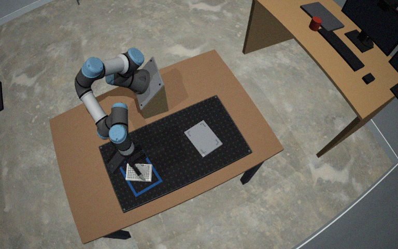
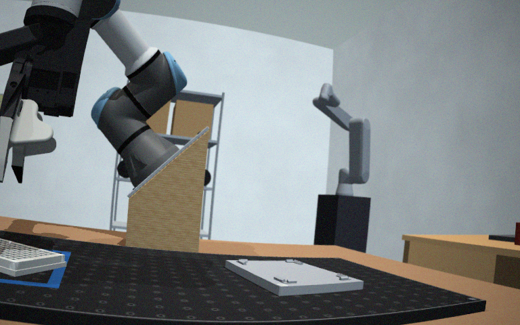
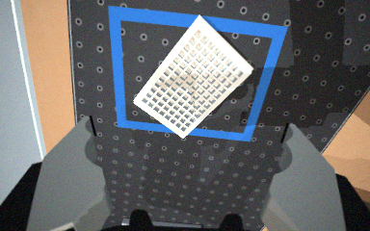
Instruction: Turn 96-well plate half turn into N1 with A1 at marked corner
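The white 96-well plate (image 1: 131, 175) (image 2: 26, 254) (image 3: 193, 77) lies flat on the black breadboard (image 1: 175, 164), inside a blue outlined square (image 1: 148, 188) (image 2: 57, 268) (image 3: 115, 72) and skewed to its sides. My gripper (image 1: 127, 170) (image 2: 10, 172) (image 3: 188, 120) is open and empty. It hangs well above the plate, with its fingers spread wide. The grey plate nest N1 (image 1: 202, 138) (image 2: 298, 279) lies empty further right on the breadboard, with small locators at its corners. I cannot make out the plate's cut-off corner.
The arm's base sits on a slanted wooden wedge (image 1: 149, 85) (image 2: 168, 203) behind the breadboard. A second desk (image 1: 323, 43) with a red cup and keyboard stands far right. Another grey arm (image 2: 353, 145) stands on a black pedestal in the background.
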Action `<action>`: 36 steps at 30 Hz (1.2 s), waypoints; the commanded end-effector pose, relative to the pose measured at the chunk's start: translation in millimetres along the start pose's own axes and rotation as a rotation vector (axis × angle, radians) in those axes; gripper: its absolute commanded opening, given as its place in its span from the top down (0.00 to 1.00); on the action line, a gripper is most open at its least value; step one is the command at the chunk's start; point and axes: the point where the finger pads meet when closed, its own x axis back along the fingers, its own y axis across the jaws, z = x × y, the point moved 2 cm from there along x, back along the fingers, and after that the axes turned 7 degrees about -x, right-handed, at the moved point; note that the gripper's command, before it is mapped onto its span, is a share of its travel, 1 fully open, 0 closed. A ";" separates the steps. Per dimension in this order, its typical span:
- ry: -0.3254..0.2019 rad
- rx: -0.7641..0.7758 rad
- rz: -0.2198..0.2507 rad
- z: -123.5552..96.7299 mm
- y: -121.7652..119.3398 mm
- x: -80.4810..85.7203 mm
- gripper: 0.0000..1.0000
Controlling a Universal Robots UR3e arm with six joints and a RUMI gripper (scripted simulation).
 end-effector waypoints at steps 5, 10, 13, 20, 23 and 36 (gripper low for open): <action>0.004 -0.236 -0.012 0.4 -0.8 0.7 0.00; 0.005 -0.402 -0.011 0.4 -0.8 0.7 0.00; 0.005 -0.502 -0.011 0.4 -0.8 0.7 0.00; 0.006 -0.669 -0.011 0.4 -0.8 0.8 0.00; 0.006 -0.673 -0.011 0.4 -0.8 0.8 0.00; 0.006 -0.673 -0.010 0.4 -0.8 0.8 0.00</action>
